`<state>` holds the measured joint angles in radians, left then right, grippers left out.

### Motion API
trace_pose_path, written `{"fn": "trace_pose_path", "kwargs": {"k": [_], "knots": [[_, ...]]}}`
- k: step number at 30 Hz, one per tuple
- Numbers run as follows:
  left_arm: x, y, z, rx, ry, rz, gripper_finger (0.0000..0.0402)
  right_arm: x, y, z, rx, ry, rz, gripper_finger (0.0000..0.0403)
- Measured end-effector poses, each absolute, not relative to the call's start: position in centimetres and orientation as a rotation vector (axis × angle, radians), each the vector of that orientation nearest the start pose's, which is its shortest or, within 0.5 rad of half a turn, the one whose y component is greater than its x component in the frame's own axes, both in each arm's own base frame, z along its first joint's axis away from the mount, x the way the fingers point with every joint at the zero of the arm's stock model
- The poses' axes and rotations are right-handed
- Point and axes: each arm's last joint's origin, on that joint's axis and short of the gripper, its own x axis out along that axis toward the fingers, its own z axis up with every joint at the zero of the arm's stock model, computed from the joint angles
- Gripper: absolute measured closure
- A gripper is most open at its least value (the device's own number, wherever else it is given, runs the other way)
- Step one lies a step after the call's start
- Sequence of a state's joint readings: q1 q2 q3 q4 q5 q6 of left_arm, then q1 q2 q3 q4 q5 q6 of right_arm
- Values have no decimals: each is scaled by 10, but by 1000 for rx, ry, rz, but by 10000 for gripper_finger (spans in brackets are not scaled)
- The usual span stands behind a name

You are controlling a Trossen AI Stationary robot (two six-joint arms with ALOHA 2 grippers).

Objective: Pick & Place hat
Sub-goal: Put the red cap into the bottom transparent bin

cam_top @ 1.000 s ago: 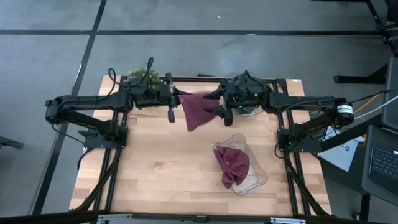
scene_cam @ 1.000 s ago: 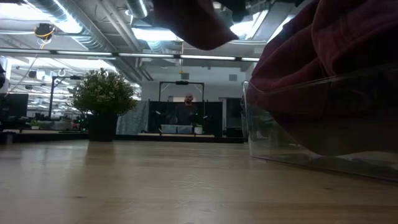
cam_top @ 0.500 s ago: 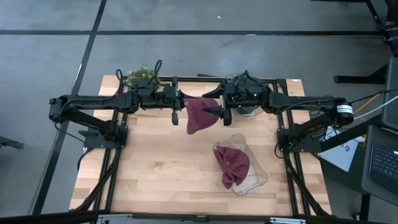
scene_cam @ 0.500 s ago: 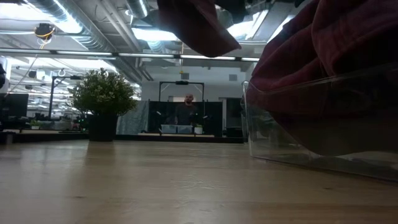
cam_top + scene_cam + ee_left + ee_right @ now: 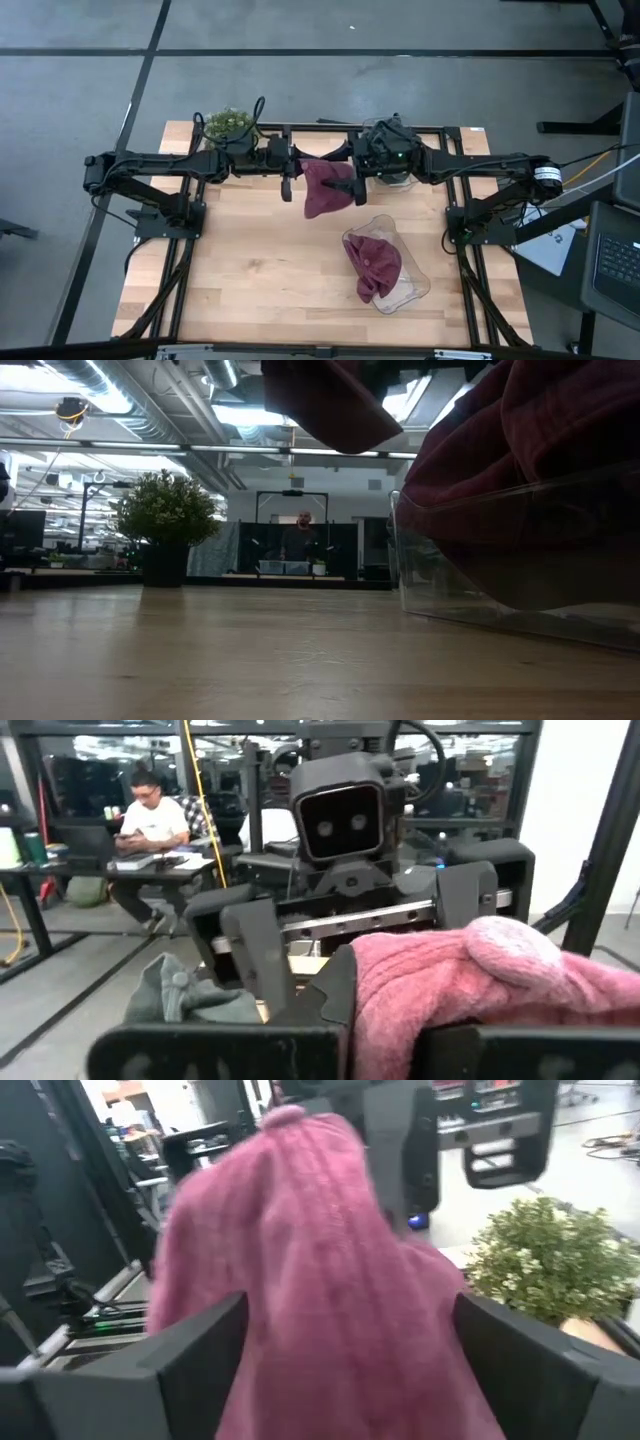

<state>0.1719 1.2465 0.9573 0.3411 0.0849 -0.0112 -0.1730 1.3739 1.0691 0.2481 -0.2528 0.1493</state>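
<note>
Since a second ago, shifted toward the clear tray (image 5: pixel 415 290): the held maroon hat (image 5: pixel 325 188) and the left end effector (image 5: pixel 291 172) gripping it, both farther from the potted plant (image 5: pixel 228 124) than before. Hat now bunched tighter between the two arms, hanging in the air above the table (image 5: pixel 250 270), short of the tray and up-table from it. Left end effector clamped on the hat's edge on the plant side. Right end effector (image 5: pixel 352 172) on the hat's tray side, fingers spread wide with the knit fabric filling the gap between them; whether actually pinching, hard to say from the blurred wrist view. In the tray, a second maroon hat (image 5: pixel 375 265), unmoved. In the low view, the tray wall (image 5: pixel 500 580) close up, the hanging hat at the top. Beyond the table, a seated person (image 5: pixel 150 815) at a desk.
</note>
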Motion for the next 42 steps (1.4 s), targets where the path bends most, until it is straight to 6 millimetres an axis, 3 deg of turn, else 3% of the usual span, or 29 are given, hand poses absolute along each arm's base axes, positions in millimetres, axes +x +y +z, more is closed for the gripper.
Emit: {"fn": "trace_pose_path", "kwargs": {"k": [5, 13, 15, 20, 26, 34, 42], "knots": [[281, 46, 346, -59, -55, 87, 399, 312, -46, 341, 169, 64, 103, 131], [281, 46, 346, -140, -58, 84, 398, 312, -46, 341, 199, 65, 107, 350], [281, 46, 346, -166, -58, 75, 398, 312, -46, 341, 197, 65, 121, 386], [281, 45, 346, -207, -55, 36, 391, 312, -45, 341, 213, 69, 153, 386], [276, 47, 349, -275, -58, 31, 352, 299, -47, 348, 205, 90, 173, 392], [260, 48, 363, -288, -98, 36, 288, 264, -47, 368, 181, 110, 148, 393], [253, 46, 366, -291, -82, 34, 272, 210, -23, 377, 208, 271, 209, 393]]}}
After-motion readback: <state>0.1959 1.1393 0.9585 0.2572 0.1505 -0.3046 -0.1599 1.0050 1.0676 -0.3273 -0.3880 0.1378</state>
